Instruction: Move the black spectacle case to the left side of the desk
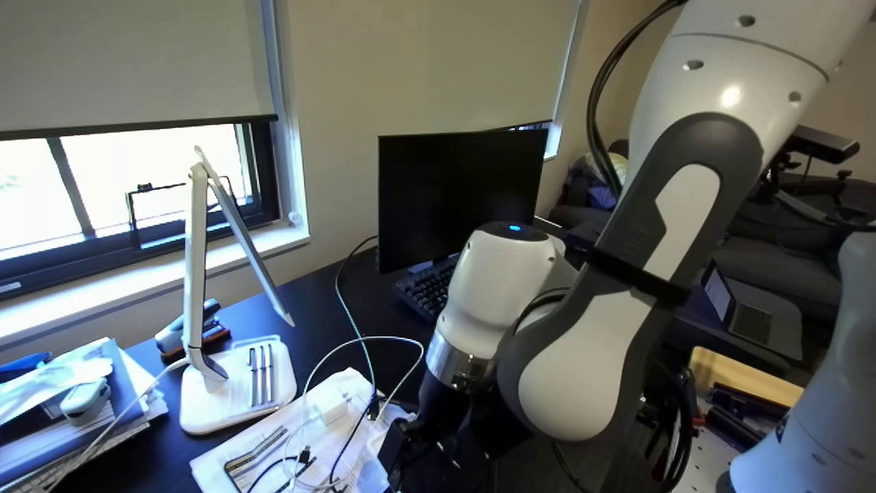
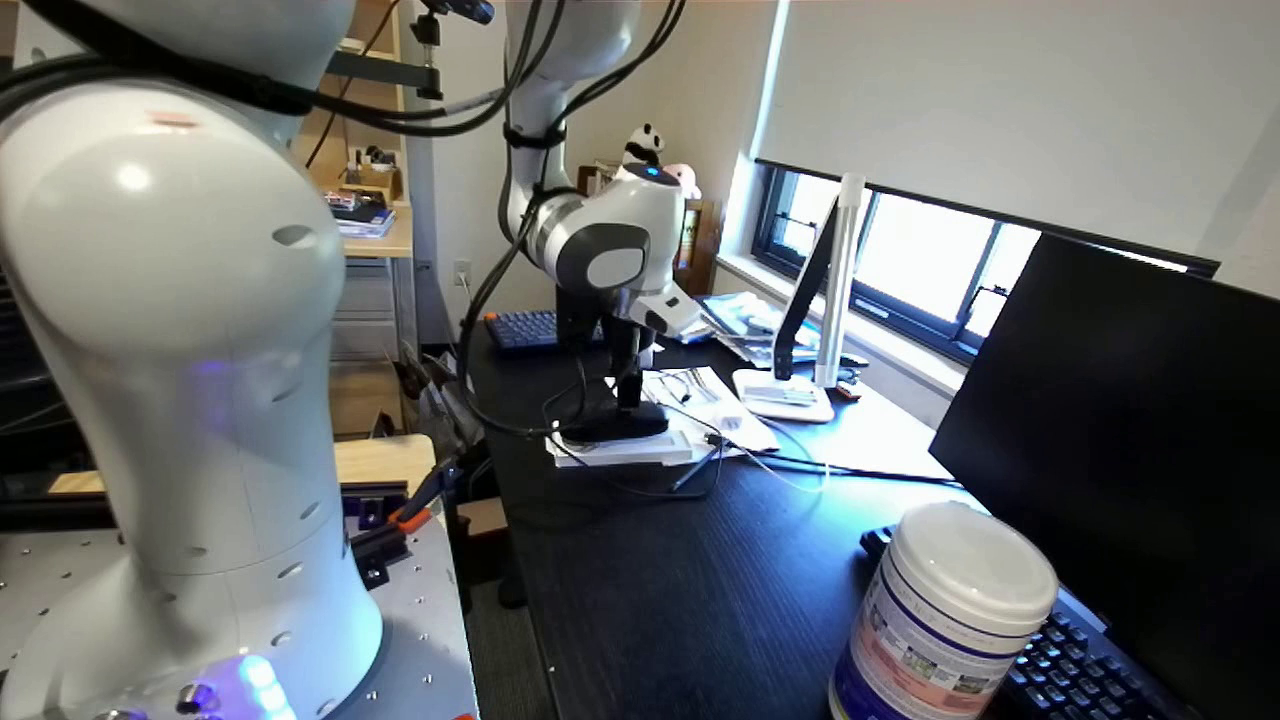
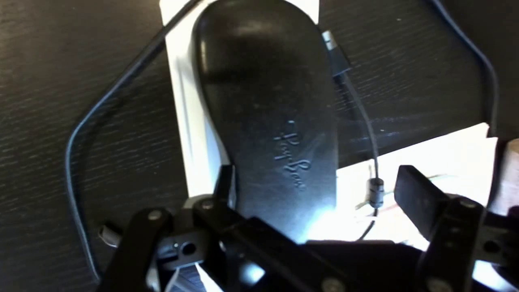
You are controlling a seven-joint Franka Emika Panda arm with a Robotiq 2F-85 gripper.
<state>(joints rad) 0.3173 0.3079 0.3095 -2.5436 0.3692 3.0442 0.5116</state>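
Round-ended, script-lettered black spectacle case (image 3: 268, 109)

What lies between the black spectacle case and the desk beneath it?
A white box; the black spectacle case rests on it, as an exterior view shows.

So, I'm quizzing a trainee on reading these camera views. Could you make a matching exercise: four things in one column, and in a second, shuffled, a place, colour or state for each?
Things:
1. spectacle case
2. gripper
3. monitor
4. tub

Places, colours or states:
A. screen dark
B. white-lidded
C. on a white box
D. open, jaws apart

Right pairs: 1-C, 2-D, 3-A, 4-B
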